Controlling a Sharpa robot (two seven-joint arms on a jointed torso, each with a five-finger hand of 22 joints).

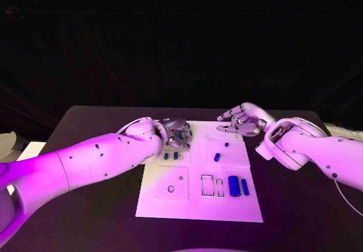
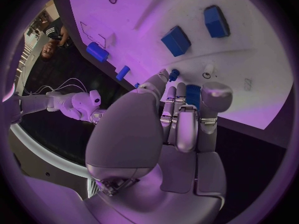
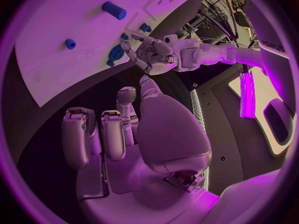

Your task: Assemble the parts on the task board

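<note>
The white task board (image 1: 198, 202) lies in the middle of the table. On it are a large blue block (image 1: 234, 186) with a slimmer one (image 1: 244, 185) beside it, a blue cylinder (image 1: 217, 156), a small blue peg (image 1: 226, 144) and two small blue pieces (image 1: 171, 156). My left hand (image 1: 176, 134) hovers over the board's far left corner with its fingers (image 2: 177, 102) curled toward a blue part (image 2: 194, 93) and a small peg (image 2: 174, 74). It grips nothing that I can see. My right hand (image 1: 242, 121) sits at the board's far right corner, fingers (image 3: 93, 134) loosely bent and apart, holding nothing.
Outlined recesses (image 1: 206, 184) and small holes (image 1: 171, 188) mark the near half of the board. Black table (image 1: 91, 210) surrounds it on all sides. Both white forearms (image 1: 83, 163) (image 1: 318, 152) reach in low over the table beside the board.
</note>
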